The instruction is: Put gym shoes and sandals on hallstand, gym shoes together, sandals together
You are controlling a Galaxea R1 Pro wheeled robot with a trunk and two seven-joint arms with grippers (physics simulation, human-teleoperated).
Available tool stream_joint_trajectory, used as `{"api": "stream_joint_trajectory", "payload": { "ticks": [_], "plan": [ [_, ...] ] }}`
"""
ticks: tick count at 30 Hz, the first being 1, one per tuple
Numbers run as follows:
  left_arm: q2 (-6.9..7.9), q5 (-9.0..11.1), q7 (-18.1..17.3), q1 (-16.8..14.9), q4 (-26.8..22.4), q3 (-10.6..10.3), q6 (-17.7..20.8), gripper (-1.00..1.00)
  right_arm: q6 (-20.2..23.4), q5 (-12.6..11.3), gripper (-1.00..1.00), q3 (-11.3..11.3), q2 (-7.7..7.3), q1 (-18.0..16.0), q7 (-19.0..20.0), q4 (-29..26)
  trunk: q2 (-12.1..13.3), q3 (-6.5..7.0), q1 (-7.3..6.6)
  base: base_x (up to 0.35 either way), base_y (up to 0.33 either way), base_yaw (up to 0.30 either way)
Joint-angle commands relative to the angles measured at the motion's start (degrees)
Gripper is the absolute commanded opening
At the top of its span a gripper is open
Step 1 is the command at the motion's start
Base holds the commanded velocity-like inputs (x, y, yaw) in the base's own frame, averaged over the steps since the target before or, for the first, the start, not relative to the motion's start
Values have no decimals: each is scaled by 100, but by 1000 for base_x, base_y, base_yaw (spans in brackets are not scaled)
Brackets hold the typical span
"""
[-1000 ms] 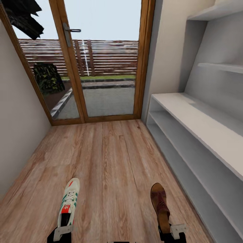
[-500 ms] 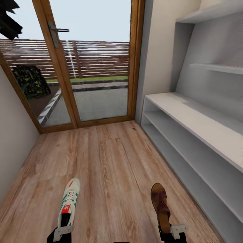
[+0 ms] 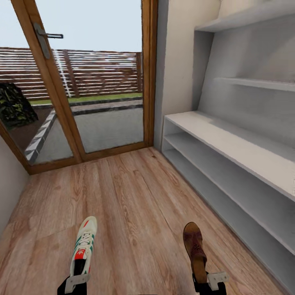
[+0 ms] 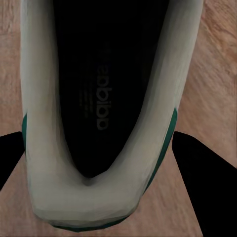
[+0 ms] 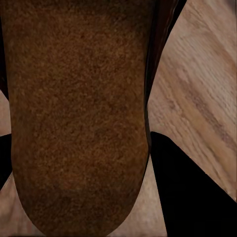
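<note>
My left gripper [image 3: 77, 270] is shut on the heel of a white gym shoe [image 3: 85, 241] with green stripes, held toe-forward above the wood-plank corridor floor [image 3: 135, 192]. In the left wrist view the shoe's dark opening [image 4: 96, 98] sits between the black fingers [image 4: 207, 192]. My right gripper [image 3: 200, 275] is shut on the heel of a brown sandal [image 3: 193, 245], also toe-forward. Its tan insole [image 5: 74, 108] lies beside a black finger [image 5: 190, 192]. The pale-grey hallstand [image 3: 229, 144] runs along the right wall, its two shelf levels bare. The other gym shoe and sandal are out of view.
A wood-framed glass door [image 3: 78, 86] with a handle [image 3: 46, 36] closes the corridor's far end. A plain wall [image 3: 8, 184] borders the left side. Floating shelves [image 3: 258, 84] hang above the hallstand. Open floor stretches ahead between the wall and the rack.
The whole view has swung to the right: the door has slid left in the picture and the hallstand has drawn nearer. Both held shoes keep their places relative to the grippers.
</note>
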Motion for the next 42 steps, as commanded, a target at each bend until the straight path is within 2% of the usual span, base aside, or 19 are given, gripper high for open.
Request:
{"api": "stream_joint_trajectory", "payload": {
  "ticks": [1, 8, 30, 42],
  "plan": [
    [-2, -10, 0, -2, 7, 15, -18, -100, -17, -15, -100, 29, -5, -5, -7, 6, -2, -2, -1, 1, 301, -292],
    [-2, -11, 0, -2, 21, 15, -18, -100, -17, -15, -100, 29, -5, -5, -7, 6, -2, 12, -1, 0, 193, -292],
    [-2, -13, 0, -2, 28, 15, -18, -100, -17, -15, -100, 29, -6, -5, -7, 6, -2, 55, -1, 0, 15, -293],
    [-2, -11, 0, -2, 32, 15, -18, -100, -17, -15, -100, 29, -7, -5, -7, 6, -2, 78, -1, 0, 260, -293]
  ]
}}
